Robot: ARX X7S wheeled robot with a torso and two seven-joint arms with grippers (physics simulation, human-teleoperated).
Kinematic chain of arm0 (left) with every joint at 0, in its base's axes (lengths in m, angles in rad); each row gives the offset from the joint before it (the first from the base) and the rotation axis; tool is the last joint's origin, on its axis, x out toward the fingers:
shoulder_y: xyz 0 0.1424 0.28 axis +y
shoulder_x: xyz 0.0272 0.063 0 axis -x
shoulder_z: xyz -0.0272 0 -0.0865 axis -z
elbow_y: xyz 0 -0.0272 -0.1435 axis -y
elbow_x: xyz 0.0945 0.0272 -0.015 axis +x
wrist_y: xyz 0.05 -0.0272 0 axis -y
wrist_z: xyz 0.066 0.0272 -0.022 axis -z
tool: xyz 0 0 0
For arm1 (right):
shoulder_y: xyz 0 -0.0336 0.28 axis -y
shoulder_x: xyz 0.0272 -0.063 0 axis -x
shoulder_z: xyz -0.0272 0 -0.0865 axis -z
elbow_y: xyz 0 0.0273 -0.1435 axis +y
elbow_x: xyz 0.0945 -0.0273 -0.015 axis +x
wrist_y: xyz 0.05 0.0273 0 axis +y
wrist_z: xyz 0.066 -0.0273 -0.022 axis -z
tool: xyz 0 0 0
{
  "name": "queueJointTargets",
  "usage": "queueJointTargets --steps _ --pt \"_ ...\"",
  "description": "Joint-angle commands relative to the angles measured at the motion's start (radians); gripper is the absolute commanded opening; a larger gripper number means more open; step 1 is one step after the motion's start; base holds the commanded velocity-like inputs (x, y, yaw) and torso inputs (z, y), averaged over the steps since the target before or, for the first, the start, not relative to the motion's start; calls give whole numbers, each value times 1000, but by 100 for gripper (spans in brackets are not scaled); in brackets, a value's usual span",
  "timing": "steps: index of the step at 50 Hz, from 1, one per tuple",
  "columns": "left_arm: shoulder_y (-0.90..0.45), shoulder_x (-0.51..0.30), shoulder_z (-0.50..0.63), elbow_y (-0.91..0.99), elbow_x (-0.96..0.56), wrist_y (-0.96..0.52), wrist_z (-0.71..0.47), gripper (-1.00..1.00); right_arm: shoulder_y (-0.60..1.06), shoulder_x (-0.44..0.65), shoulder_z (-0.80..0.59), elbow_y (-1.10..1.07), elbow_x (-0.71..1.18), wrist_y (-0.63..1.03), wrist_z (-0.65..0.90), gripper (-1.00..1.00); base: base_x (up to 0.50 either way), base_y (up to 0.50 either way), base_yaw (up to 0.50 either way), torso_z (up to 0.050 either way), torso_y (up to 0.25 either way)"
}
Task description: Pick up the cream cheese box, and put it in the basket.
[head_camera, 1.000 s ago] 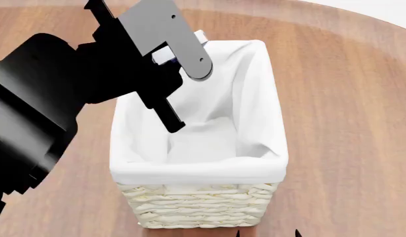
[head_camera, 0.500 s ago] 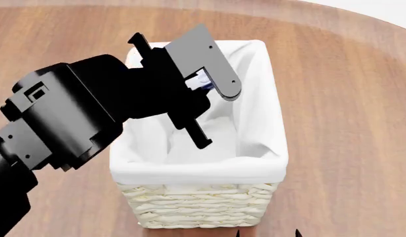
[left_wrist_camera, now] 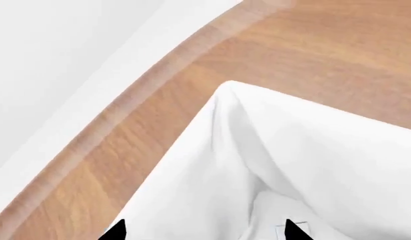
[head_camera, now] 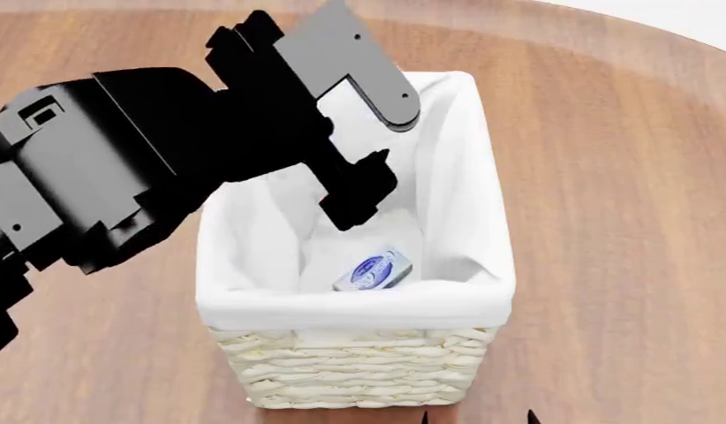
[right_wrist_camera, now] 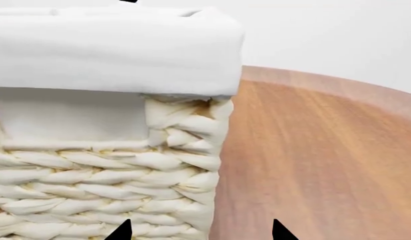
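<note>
With the left gripper [head_camera: 369, 146] hanging over the basket [head_camera: 353, 367], I read its jaws as spread apart and holding nothing: one grey finger juts toward the far rim, the black one points down into the liner, and open space shows between them. In the left wrist view only two black tips show at the frame edge, well apart, nothing between.

Box [head_camera: 373, 270] lies on the basket floor, toward the near wall, slightly tilted, blue oval logo up. It is apart from the gripper, resting on the liner cloth. Placement looks done, by my judgement.

Step in hand, as I see it: get the arm out clean. I would lift straight up before swinging sideways, since the black finger sits inside the rim line and the liner folds stand close by it. A sideways drag could snag the cloth or tip the basket. Keep jaws spread during the lift so nothing catches.

Basket contents: the box only, so far as the head view shows; part of the floor is hidden behind the arm. Liner is white, folded over the rim all round; woven wicker shows below on the near wall.

Right gripper [right_wrist_camera: 200, 231]: two black tips wide apart, empty, low beside the basket's near corner, over the wood surface [right_wrist_camera: 325, 165].
</note>
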Motion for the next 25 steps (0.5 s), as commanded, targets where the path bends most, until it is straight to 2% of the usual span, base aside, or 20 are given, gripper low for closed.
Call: queueJointTargets --steps 1,9,10,12,13,15,16,18,20,23,25 --pt "-85 -96 -14 167 -108 -74 -103 100 10 -5 -10 18 -5 1 1 100 0 0 0 0 0" --pt "-154 -235 -81 421 -196 -180 -230 100 12 -2 -9 15 -1 4 3 100 0 0 0 0 0" --pt "-168 -275 -109 496 -225 -204 -286 100 8 1 -5 6 3 4 5 100 0 0 0 0 0" --pt "-180 -322 -122 601 -263 -228 -290 100 4 4 -2 0 5 4 7 100 0 0 0 0 0" --pt "-183 -349 -139 662 -267 -232 -352 100 1 7 1 -8 9 5 9 100 0 0 0 0 0" --pt "-189 -404 -154 795 -307 -255 -384 100 -10 15 10 -30 16 4 14 100 0 0 0 0 0" --pt "-190 -439 -167 863 -323 -273 -448 100 -12 18 17 -37 23 4 17 100 0 0 0 0 0" --pt "-188 -495 -201 959 -386 -267 -430 100 -17 24 25 -54 33 5 20 100 0 0 0 0 0" --pt "-181 -543 -239 1015 -413 -261 -511 100 -27 32 40 -81 49 8 27 100 0 0 0 0 0" --pt "-161 -598 -277 1106 -460 -240 -565 100 -47 48 62 -131 62 3 40 100 0 0 0 0 0" --pt "-151 -626 -271 1184 -430 -236 -601 100 -55 70 86 -202 64 32 71 100 0 0 0 0 0"
